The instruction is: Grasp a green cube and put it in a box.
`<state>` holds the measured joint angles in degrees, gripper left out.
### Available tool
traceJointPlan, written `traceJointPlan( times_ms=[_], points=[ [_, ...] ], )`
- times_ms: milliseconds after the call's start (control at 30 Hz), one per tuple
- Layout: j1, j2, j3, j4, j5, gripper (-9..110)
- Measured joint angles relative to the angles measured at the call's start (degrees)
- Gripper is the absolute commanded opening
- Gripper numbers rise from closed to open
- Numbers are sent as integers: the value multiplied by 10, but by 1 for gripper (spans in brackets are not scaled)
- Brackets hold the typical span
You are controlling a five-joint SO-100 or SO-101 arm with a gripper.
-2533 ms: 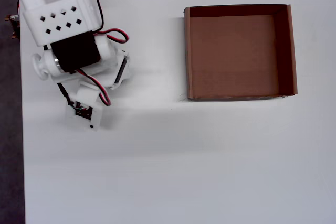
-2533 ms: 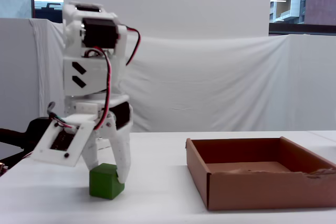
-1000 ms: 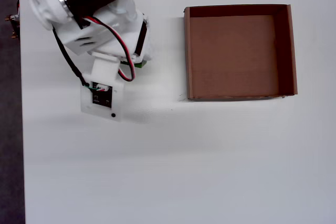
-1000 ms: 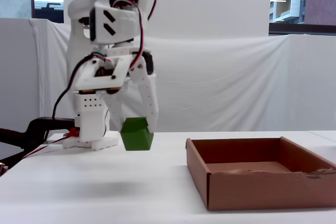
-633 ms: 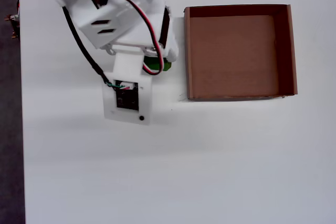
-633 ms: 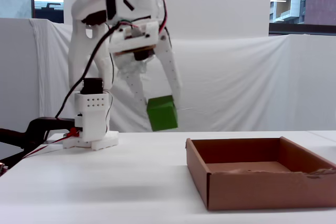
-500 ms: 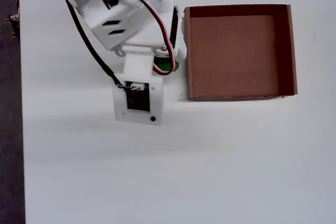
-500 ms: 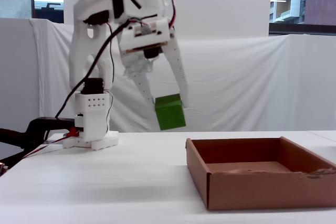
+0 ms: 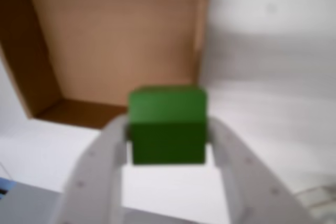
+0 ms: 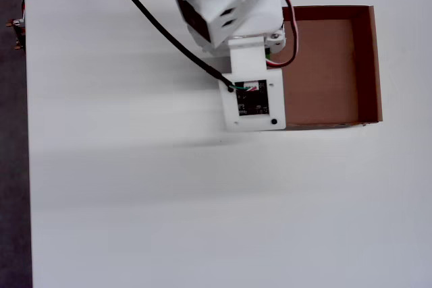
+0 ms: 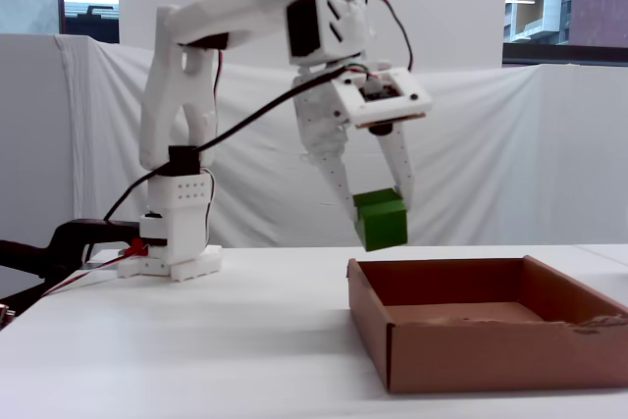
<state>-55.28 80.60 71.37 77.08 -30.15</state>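
the bench [image 10: 135, 200] is a broad, flat, matte white surface, plain in the overhead view and the fixed view. behind it in the fixed view hangs a white cloth backdrop [image 11: 491, 144] with soft folds.

the arm [image 11: 226, 7] is made of chunky white plastic segments with black motors and looped red and black wires; its base stands on the bench at the left of the fixed view, and it reaches over to the right, above the near-left part of the box.

the box [image 11: 491, 336] is a shallow square tray of brown cardboard with low upright walls and a smooth flat floor; one front corner edge looks a little ragged in the fixed view. in the overhead view the box [image 10: 364, 65] sits at the upper right, partly covered by the arm.

the hand [image 9: 167, 135] has two pale, rounded plastic fingers, and it is pinching the cube from both sides.

the cube [image 11: 380, 220] is small, solid and bright green with darker sides and crisp edges. it hangs in the air, slightly tilted, just above the box's left wall in the fixed view, touching neither box nor bench. in the blurred wrist view the cube [image 9: 167, 124] shows against the box's floor and near wall.
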Motion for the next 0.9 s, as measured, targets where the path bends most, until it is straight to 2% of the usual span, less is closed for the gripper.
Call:
traceJointPlan(
  times_ms=[333, 900],
  points=[
    [-50, -11, -1, 0, 5, 16],
    [-35, -89, 11, -40, 9, 16]
  ],
)
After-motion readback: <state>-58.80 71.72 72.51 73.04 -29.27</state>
